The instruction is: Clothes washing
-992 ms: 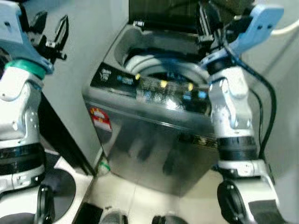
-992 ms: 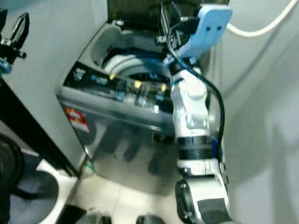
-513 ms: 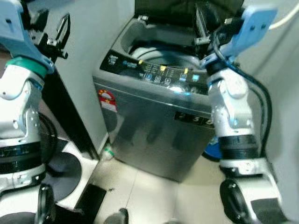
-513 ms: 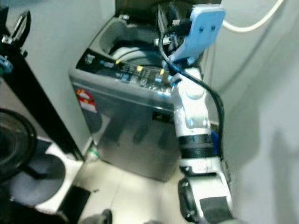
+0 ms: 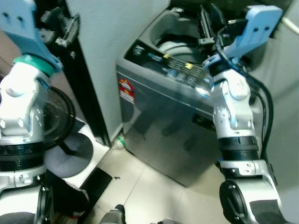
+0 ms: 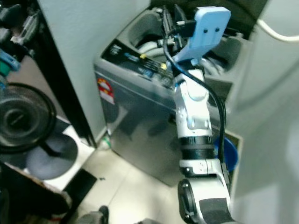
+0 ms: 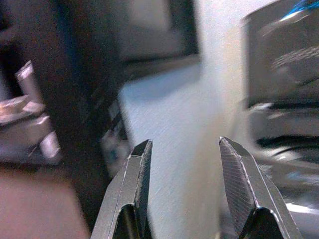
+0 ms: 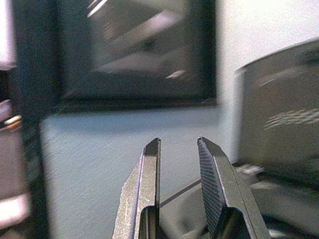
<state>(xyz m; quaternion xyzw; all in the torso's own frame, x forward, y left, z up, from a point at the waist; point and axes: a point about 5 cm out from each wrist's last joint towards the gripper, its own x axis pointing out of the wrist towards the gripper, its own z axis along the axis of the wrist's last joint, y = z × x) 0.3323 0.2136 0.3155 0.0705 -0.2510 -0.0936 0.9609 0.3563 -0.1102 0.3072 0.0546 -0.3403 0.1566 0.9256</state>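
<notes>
Washer: your top-loading washing machine stands lid-open against the wall.
Right tool: raised above its tub, fingers narrowly apart, empty.
Left tool: wide apart, empty, beside the fan.

Washing machine on tiled floor

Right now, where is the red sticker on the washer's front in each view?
Left eye: red sticker, left of centre.
Right eye: sticker, left of centre.
Left wrist: too blurred to tell.
Right wrist: too blurred to tell.
Shared landmark: control panel above it.
</notes>
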